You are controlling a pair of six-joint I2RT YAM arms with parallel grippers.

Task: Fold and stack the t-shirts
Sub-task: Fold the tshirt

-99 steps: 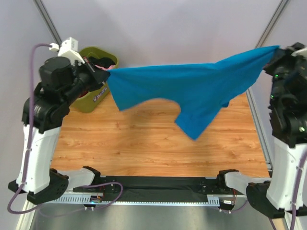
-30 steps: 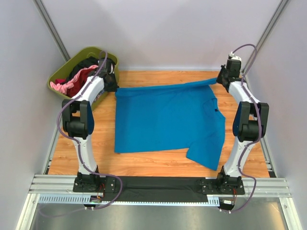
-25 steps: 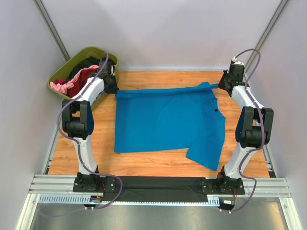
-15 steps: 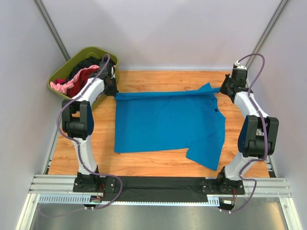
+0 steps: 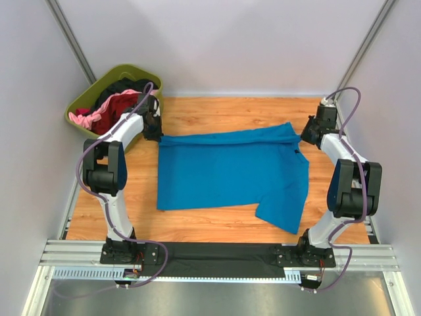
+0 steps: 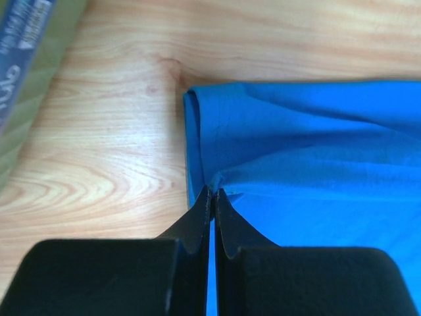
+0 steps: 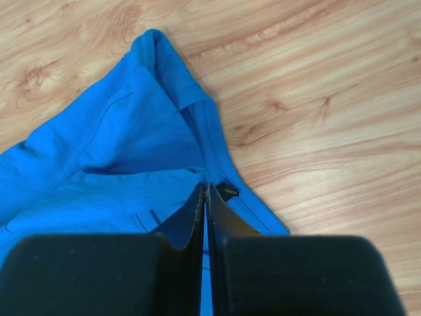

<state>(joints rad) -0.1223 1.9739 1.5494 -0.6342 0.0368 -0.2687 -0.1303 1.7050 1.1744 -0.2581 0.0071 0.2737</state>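
- The blue t-shirt (image 5: 230, 171) lies spread on the wooden table (image 5: 217, 108), mid-table in the top view. One sleeve juts out toward 5 o'clock.
- Along the shirt's 12 o'clock edge a narrow band of cloth is turned over onto the rest and looks doubled.
- The left gripper (image 5: 155, 131) sits at the shirt's 10 o'clock corner, low against the table. Its wrist camera shows the left gripper (image 6: 212, 192) with fingers pressed together on a fold of blue cloth, and creases pucker in toward the tips.
- The right gripper (image 5: 309, 135) sits at the shirt's 2 o'clock corner, beside the collar. From its wrist camera the right gripper (image 7: 204, 187) is pinched tight on the blue cloth just by the small dark size label (image 7: 228, 191) — the collar band curls away toward 11 o'clock.
- Both arms reach far across the table, one down each side of the shirt.
- The olive-green tub (image 5: 79, 105) stands off the table's 10 o'clock corner, near the left gripper but apart from the blue shirt.
- Heaped in the tub are a dark red shirt (image 5: 118, 104), a pink shirt (image 5: 82, 120) and a black shirt (image 5: 125, 85) — all crumpled.
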